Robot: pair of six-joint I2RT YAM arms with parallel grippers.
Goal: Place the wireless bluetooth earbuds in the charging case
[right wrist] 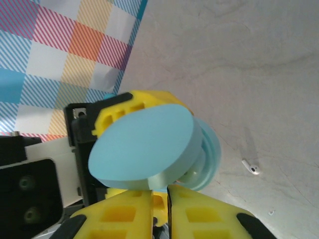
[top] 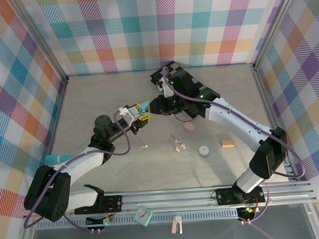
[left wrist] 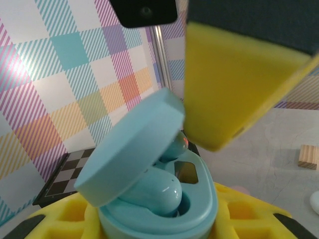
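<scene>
Pastel plaid walls (top: 144, 29) close in a grey table (top: 94, 101). Above the middle of it the pale blue case (top: 143, 108) is off the surface, clamped between the yellow fingers (left wrist: 50, 214) of the left gripper (top: 138, 116). Its lid (left wrist: 132, 147) stands hinged open and tilted. A blue earbud (left wrist: 162, 191) sits in a well inside, and a second rounded shape behind it is mostly hidden under the lid.

The right gripper (right wrist: 167, 209) is at 3 o'clock of the case, its jaws together with nothing between them. One finger (left wrist: 234, 84) is just beside the lid's edge; whether it touches, I cannot tell.

Down on the table a white earbud (right wrist: 251, 168) lies at 6 o'clock from the case, and a small cluster of loose earbuds (top: 178, 146) lies at 5 o'clock. Further out toward 4 o'clock are a pink case (top: 190, 127), a white case (top: 203, 150) and a wooden block (top: 227, 143), all apart from one another.
</scene>
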